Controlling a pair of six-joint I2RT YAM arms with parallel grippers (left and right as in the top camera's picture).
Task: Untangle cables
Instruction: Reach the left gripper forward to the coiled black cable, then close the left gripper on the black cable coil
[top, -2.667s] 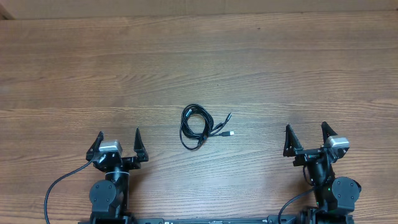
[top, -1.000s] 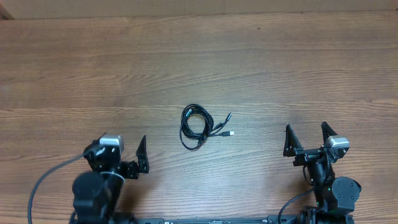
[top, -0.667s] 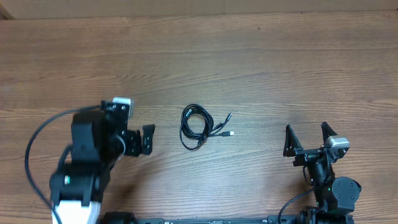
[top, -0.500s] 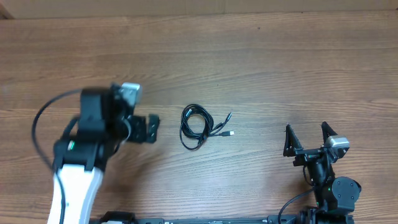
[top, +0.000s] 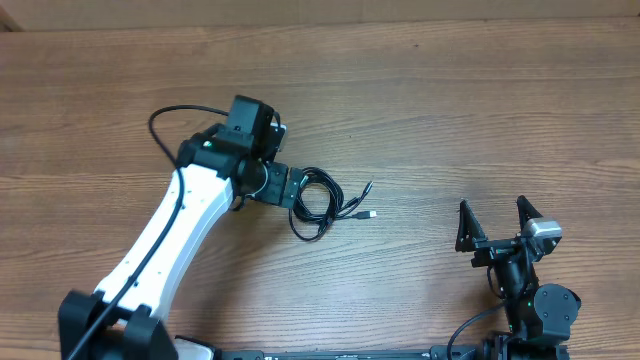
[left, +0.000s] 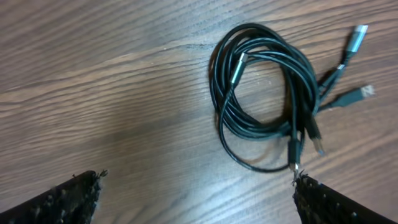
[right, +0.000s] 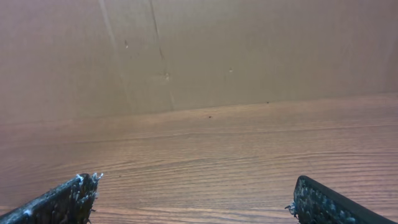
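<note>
1 tangled bunch of cables (left: 219, 102) (qty unclear), 2 hands – left hand (left: 198, 185) & right hand (top: 492, 212), 1 table (top: 480, 100).

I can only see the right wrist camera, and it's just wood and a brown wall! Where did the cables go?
Observer: The cables lie in one coiled bundle mid-table, off to the left of the right gripper.
Operator: Is the other arm near them?
Observer: Yes. The left gripper is right beside the bundle, open and holding nothing.
Operator: Can you see any plugs?
Observer: Yes, silver-tipped plugs poke out of the coil's right side.
</note>
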